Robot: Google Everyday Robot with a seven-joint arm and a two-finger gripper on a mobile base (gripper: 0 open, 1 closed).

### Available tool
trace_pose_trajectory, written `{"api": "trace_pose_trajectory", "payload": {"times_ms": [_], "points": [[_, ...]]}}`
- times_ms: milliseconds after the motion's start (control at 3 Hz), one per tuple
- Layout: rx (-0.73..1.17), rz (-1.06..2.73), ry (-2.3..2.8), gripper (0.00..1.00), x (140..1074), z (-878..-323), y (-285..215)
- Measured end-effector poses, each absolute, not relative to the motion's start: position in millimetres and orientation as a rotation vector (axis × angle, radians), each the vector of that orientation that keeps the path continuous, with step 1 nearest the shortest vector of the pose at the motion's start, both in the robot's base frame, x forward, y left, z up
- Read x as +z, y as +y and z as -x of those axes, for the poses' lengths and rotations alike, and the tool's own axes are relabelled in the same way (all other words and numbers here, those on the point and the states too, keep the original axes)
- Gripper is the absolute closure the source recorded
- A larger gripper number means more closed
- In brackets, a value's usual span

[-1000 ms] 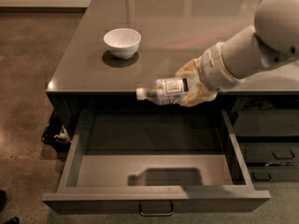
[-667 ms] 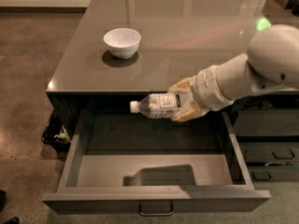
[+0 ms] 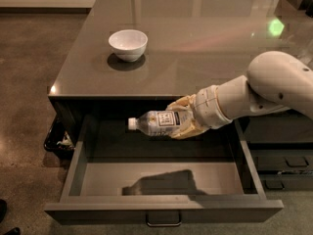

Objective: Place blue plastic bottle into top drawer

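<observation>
The blue plastic bottle (image 3: pixel 155 123) is clear with a white cap and a white label. It lies sideways in the air, cap to the left, above the back half of the open top drawer (image 3: pixel 161 212). My gripper (image 3: pixel 183 121) is shut on the bottle's bottom end, its tan fingers wrapped around it. My white arm reaches in from the right. The drawer is pulled fully out, with a metal loop handle at the front centre and a grey floor that shows the bottle's shadow.
A white bowl (image 3: pixel 128 44) stands on the grey counter (image 3: pixel 195 38) behind the drawer. Smaller dark drawers (image 3: pixel 286 163) sit to the right. A dark object (image 3: pixel 57 138) lies on the floor to the left of the cabinet.
My gripper has carried the bottle down and to the left, from the counter's front edge to over the drawer. The bottle's shadow in the drawer has shifted left.
</observation>
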State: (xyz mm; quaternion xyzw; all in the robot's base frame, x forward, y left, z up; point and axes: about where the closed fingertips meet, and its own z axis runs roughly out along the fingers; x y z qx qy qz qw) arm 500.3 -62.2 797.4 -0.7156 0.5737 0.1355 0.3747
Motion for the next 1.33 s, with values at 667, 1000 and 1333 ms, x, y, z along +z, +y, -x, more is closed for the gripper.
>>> {"api": "trace_pose_trajectory", "payload": {"times_ms": [667, 1000, 1333], "points": [[0.468, 1.781, 1.579, 1.0, 702, -500, -55], [0.504, 1.758, 1.615, 1.0, 660, -501, -54], [0.517, 1.748, 1.622, 1.0, 634, -507, -51]]}}
